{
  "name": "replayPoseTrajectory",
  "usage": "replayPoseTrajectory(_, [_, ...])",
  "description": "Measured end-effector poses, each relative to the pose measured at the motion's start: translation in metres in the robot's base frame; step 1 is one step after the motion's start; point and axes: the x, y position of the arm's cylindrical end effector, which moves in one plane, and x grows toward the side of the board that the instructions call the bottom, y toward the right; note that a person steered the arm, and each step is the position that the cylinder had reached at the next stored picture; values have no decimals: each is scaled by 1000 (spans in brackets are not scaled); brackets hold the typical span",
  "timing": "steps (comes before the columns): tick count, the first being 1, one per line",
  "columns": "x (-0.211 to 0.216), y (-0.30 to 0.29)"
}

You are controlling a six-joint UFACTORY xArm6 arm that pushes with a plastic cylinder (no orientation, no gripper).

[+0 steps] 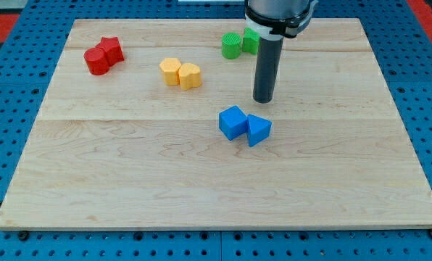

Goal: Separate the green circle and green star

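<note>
A light wooden board (129, 174) lay on a blue pegboard bench (13, 87). Near the board's top edge, right of centre, sat the two task blocks, touching side by side. The green circle (232, 45) was a short ribbed cylinder, bright green, standing upright. The green star (250, 40), on its right, was the same green but half hidden behind the arm, so its points and any long axis could not be made out; the pair together ran roughly left to right, parallel to the top edge.

My tip (264, 99) stood on the board below the green pair and well apart from them, just above the blue blocks. The arm carried no jaws, only the dark rod.

A blue cube-like block (233, 122) and a blue triangular block (259, 130) touched near the board's centre. Two yellow blocks (180, 73) touched left of centre. Two red blocks (104, 56) touched near the top left corner.
</note>
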Motion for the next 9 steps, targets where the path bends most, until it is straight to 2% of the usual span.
replayPoseTrajectory(2, [-25, 14])
replayPoseTrajectory(3, [-51, 14])
replayPoseTrajectory(5, [-143, 16])
replayPoseTrajectory(6, [-175, -15])
replayPoseTrajectory(7, [-175, -31])
replayPoseTrajectory(9, [-137, -37])
